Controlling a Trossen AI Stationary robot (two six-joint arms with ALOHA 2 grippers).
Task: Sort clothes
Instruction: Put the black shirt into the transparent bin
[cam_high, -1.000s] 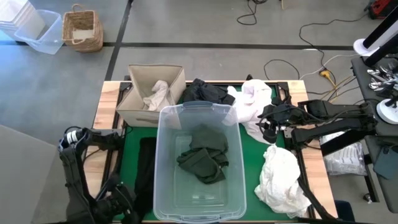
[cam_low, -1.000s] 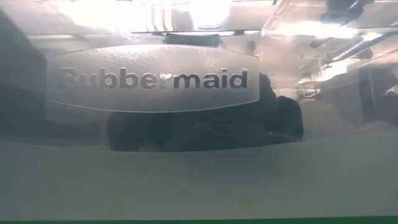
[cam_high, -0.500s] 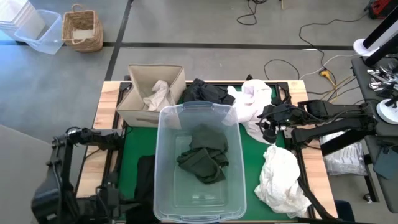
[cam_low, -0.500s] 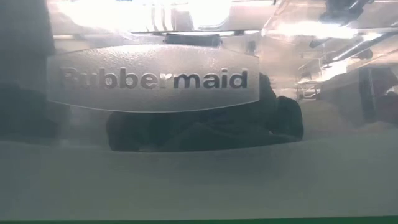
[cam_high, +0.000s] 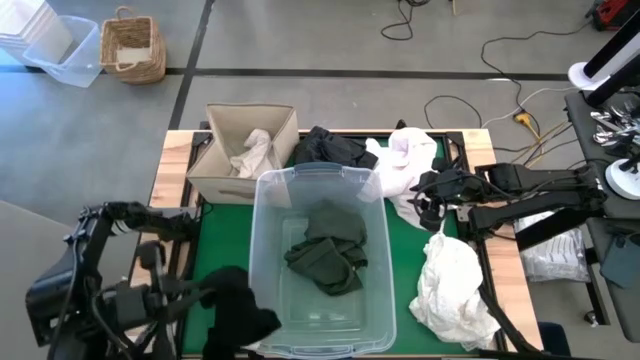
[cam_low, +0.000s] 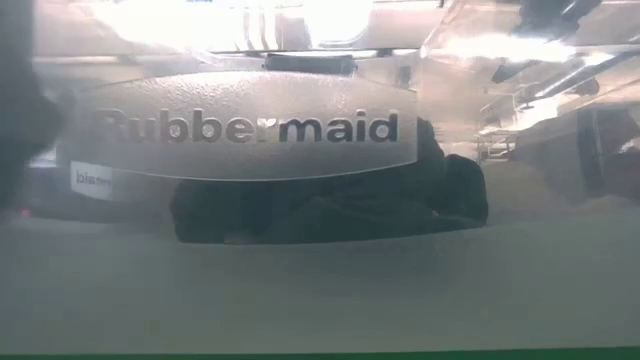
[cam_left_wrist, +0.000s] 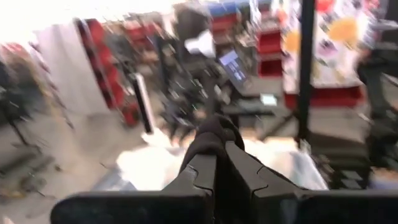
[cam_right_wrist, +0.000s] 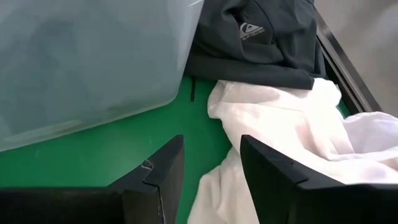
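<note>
My left gripper is at the table's near left, shut on a black garment that is bunched up by the near left corner of the clear plastic tub. In the tub lies a dark olive garment, which also shows through the tub wall. My right gripper stands open above the edge of a white garment at the far right. Beside that garment lies a charcoal one. My left gripper pinches a fold of the black garment between its two shut fingers, and the cloth sticks out past the fingertips. The fingers lie about level and come from the table's left side. The rest hangs bunched below them, lifted off the green mat.
A beige fabric box with a cream garment stands at the far left. Another white garment lies at the near right. The green mat shows bare between it and the tub. Cables and a wicker basket are on the floor beyond.
My left gripper has risen from the near left of the table and tipped up to about level, still shut. The black garment, which lay flat on the mat left of the tub, has been lifted off it and now hangs bunched.
</note>
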